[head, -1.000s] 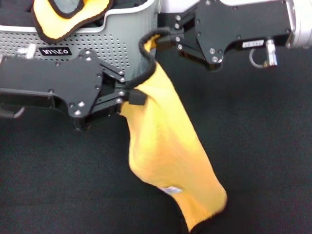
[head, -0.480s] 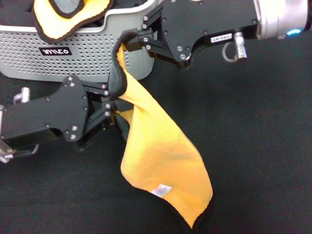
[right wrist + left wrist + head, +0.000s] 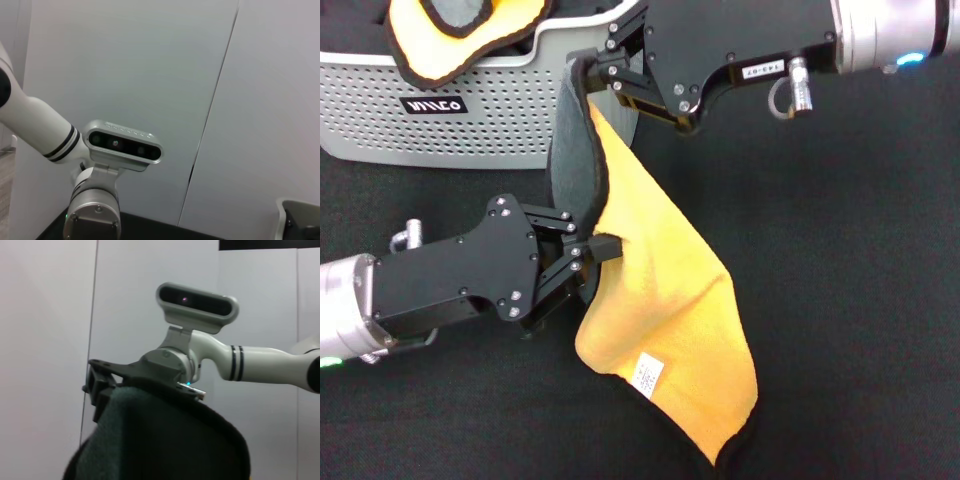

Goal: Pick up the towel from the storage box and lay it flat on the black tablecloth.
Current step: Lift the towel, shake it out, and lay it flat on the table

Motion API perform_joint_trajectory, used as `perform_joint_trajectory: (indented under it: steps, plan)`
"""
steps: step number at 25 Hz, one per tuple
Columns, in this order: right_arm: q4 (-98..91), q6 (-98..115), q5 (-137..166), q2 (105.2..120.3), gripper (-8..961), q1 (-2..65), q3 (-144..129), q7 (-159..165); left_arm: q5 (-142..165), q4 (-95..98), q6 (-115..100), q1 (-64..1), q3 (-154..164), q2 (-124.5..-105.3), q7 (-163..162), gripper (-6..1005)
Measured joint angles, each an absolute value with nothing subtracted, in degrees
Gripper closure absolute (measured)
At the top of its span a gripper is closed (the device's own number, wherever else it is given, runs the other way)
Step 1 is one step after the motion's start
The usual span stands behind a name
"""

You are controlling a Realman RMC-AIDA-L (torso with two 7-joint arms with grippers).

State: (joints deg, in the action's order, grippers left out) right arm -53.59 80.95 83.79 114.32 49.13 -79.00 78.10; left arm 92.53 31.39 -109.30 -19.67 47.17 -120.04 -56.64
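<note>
The towel (image 3: 665,310) hangs in the air in front of the storage box (image 3: 510,110), above the black tablecloth (image 3: 860,300) covering the desk, its lower corner seemingly close to the fabric. The right end effector (image 3: 595,80) is clamped on the towel's top black-trimmed edge, while the left end effector (image 3: 605,248) is pinched on the edge lower down. A second orange cloth (image 3: 460,30) lies draped in the box.

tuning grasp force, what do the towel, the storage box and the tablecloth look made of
The towel: soft fleecy fabric, probably microfibre; matte orange-yellow nap, black edge trim, drapes in loose folds between the left gripper and right gripper.
The storage box: rigid light grey plastic by the look; smooth moulded wall with rows of small holes.
The black tablecloth: woven fabric, matte, with a fine grainy texture.
</note>
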Motion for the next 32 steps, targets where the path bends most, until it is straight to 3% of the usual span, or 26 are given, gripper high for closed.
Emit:
perform_joint_trajectory:
  steps: [9,21,32]
  plan:
    - [-53.5,80.61,84.4,114.85,949,48.74,-79.0,77.6,92.55,26.37,-106.56,-21.05,47.39,-120.13,-53.83,961]
    - [-55.57,79.28,84.39,114.2,949,48.54,-78.96,77.27,92.25,24.94,-105.21,-22.21,47.45,-120.06,-54.07,959]
    - [-58.63,77.64,88.83,114.59,949,50.18,-76.15,76.79,89.06,32.19,-102.02,-20.95,46.67,-119.78,-57.15,958]
